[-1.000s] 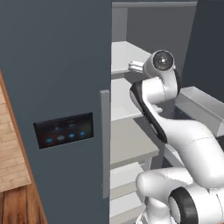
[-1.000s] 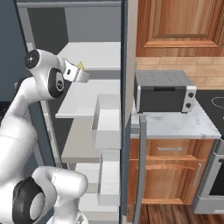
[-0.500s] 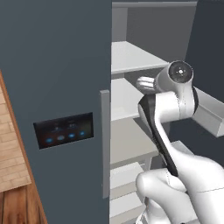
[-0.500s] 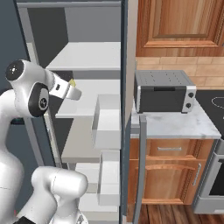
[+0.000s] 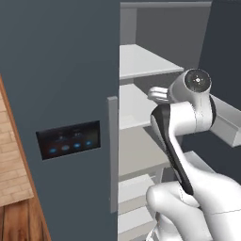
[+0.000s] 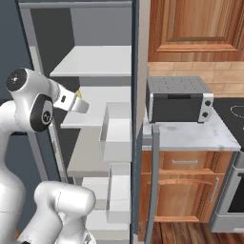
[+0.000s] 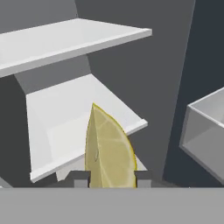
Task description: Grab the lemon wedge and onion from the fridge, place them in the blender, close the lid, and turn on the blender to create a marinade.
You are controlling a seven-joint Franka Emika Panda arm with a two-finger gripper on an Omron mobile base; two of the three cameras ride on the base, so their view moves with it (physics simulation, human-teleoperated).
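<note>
Two fingers (image 7: pixel 108 178) are closed on the lemon wedge (image 7: pixel 108 148), its long axis standing upright across them, with the fridge (image 5: pixel 66 94) shelves ahead.

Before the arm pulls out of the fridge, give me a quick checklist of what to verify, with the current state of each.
1. Lemon wedge between the claw fingers: ok, it sits upright between both tips.
2. Grip looks centred: ok, the wedge fills the gap evenly.
3. Fridge door open wide enough to exit: ok, shelves are exposed.
4. Claw clear of the shelf ahead: ok, the wedge is off it.
5. Door bin beside the exit path: cannot tell how close.
6. Onion located: cannot tell.
</note>
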